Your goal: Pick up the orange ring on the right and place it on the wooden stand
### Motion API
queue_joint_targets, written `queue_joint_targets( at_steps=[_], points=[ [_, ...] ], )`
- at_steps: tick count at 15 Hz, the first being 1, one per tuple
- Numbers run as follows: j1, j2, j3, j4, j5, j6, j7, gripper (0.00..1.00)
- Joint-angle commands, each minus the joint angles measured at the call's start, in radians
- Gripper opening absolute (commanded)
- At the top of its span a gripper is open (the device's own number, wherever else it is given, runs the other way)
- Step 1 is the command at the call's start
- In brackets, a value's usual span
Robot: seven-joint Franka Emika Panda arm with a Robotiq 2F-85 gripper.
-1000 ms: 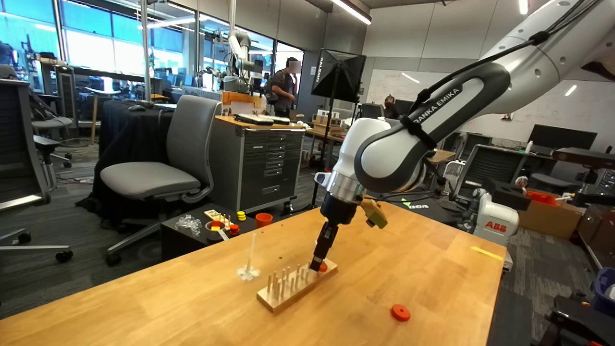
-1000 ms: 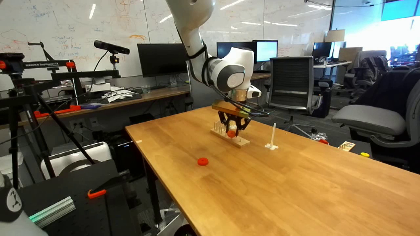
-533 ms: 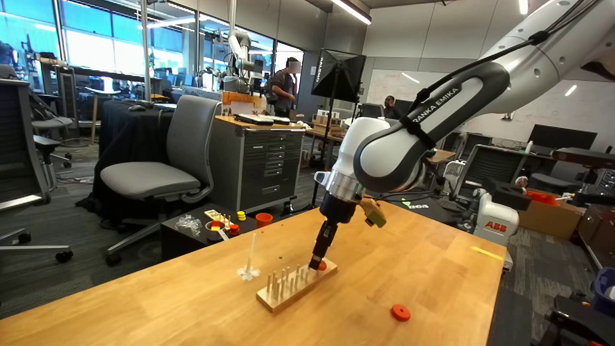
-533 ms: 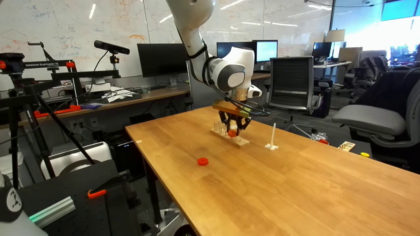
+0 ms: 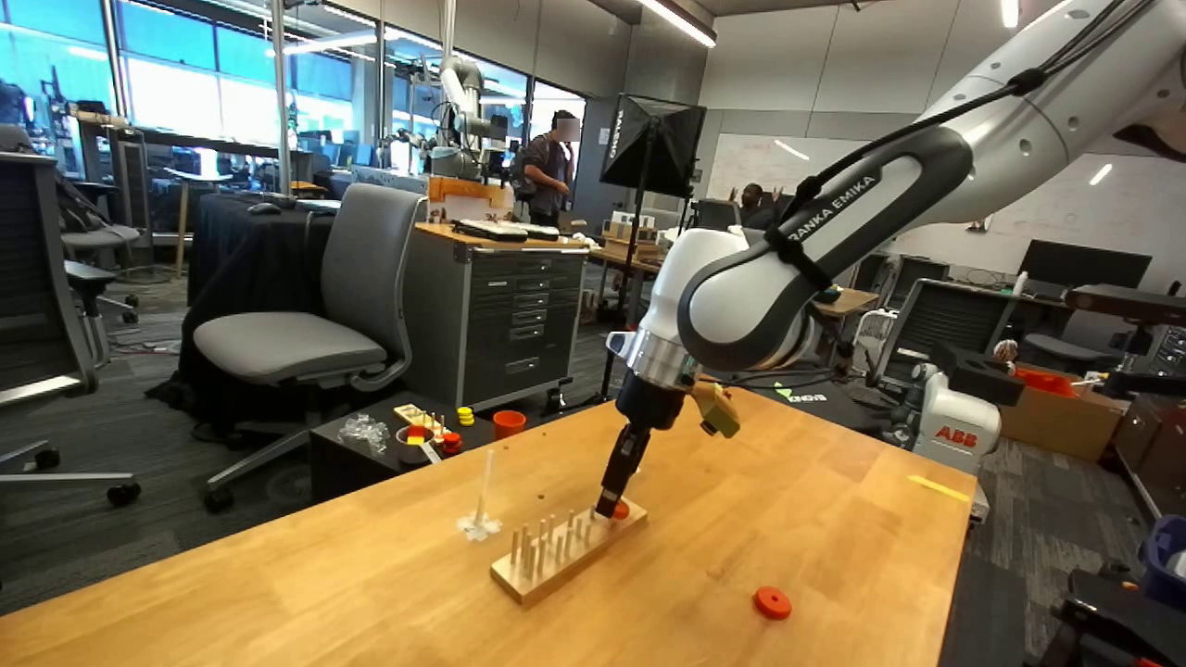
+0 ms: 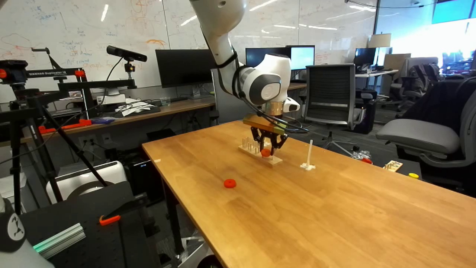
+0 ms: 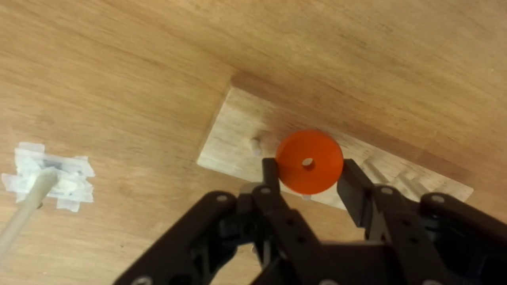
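Edges & rm, L to R in an exterior view: white rod [image 5: 485, 486] upright in tape [image 5: 479, 529], strip of wood btwn it & the wooden stand [image 5: 602, 537]; gripper [image 5: 608, 509] leans over the stand's far end; broad stretch of tabletop [image 5: 704, 547] then runs to the second ring [image 5: 772, 603], lying flat, well apart from the stand, w/ the tbl's R edge past it. The gripper's clenched on the orange ring [image 7: 309, 146], a finger [image 7: 271, 172] each side, holding it over the stand nr one end, just beside a peg [image 7: 256, 146]; can't tell if it's touching a peg below.

Vs a sec ago: stand's nudged slightly; gripper & orange ring moved along it a bit, toward that end; second ring same spot; rear person [image 5: 755, 215] now has both hands raised.

Surface: warm-toned wood, grain showing, yellow strip [image 5: 939, 488] far R. Rm, L to R: gray chair [image 5: 296, 343], dark low box [image 5: 338, 472], orange cup [image 5: 509, 424], drawer cabinet [image 5: 523, 324], standing person [image 5: 547, 171], black softbox lamp [image 5: 649, 148], ABB-marked robot [image 5: 954, 421].
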State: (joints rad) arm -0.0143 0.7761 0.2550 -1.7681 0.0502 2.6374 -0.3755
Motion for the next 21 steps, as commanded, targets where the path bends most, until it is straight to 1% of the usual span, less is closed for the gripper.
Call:
queue_joint_targets(
  at_steps=[1, 13, 18, 21],
  points=[
    [0.027, 0.006, -0.017, 0.023, -0.016, -0.013, 0.031, 0.18],
    [0.016, -0.028, -0.002, -0.022, -0.012, 0.009, 0.010, 0.18],
    [-0.005, -0.069, 0.029, -0.065, 0.000, 0.029, -0.021, 0.18],
    [-0.004, -0.080, 0.034, -0.068, 0.001, 0.027, -0.021, 0.18]
  ],
)
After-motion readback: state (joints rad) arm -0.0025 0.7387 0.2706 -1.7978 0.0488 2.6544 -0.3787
